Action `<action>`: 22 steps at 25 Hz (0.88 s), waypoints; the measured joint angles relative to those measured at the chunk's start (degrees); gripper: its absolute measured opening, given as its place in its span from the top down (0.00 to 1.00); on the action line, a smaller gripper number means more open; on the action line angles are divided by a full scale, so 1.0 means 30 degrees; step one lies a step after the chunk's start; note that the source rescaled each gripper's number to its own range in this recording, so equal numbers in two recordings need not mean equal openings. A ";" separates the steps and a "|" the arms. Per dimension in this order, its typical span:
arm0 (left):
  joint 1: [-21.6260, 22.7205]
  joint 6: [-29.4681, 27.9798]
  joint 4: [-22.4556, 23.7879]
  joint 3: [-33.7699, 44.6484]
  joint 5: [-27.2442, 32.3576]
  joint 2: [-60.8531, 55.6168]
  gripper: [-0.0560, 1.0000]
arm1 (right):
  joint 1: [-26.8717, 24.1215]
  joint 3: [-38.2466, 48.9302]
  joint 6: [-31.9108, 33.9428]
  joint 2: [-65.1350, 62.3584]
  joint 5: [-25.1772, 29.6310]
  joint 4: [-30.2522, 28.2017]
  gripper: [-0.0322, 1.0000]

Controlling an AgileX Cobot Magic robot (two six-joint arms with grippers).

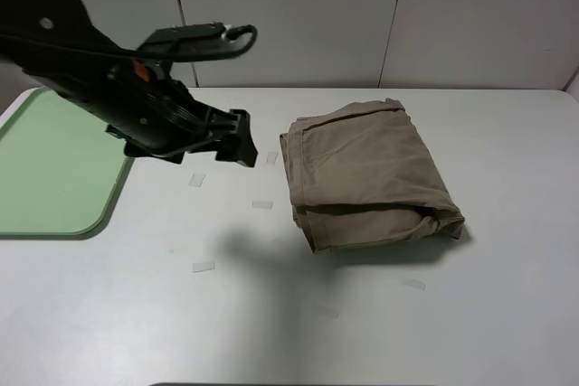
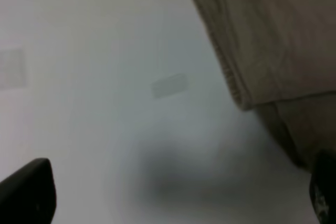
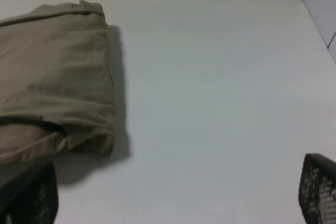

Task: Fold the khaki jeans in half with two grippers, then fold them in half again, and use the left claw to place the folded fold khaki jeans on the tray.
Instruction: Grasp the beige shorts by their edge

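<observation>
The khaki jeans lie folded into a thick bundle on the white table, right of the middle. They also show in the left wrist view and the right wrist view. My left gripper hangs above the table, just left of the bundle and apart from it. Its jaws stand wide open and empty in the left wrist view. My right gripper is open and empty, beside the bundle; it is out of the exterior view. The mint-green tray lies at the table's left edge, partly hidden by the left arm.
Several small pale tape marks lie on the white table, such as one between the left gripper and the bundle and one nearer the front. A pale panelled wall stands behind the table.
</observation>
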 joint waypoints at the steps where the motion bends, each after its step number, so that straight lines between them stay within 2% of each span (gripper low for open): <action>1: -0.0214 0.0000 -0.0005 -0.0366 -0.0238 0.0639 0.04 | 0.0000 0.0000 0.0000 0.0000 0.0000 0.0000 0.01; 11: -0.1334 -0.0044 -0.0230 -0.5124 -0.1125 0.6283 0.04 | 0.0000 0.0000 0.0000 0.0000 0.0000 0.0039 0.01; 15: -0.1885 -0.0044 -0.0941 -0.5808 -0.1851 0.7784 0.04 | 0.0000 0.0000 0.0000 0.0000 0.0000 0.0058 0.01; 22: -0.2669 -0.0044 -0.1128 -0.6013 -0.3396 0.9694 0.04 | 0.0000 0.0000 0.0000 0.0000 0.0000 0.0079 0.01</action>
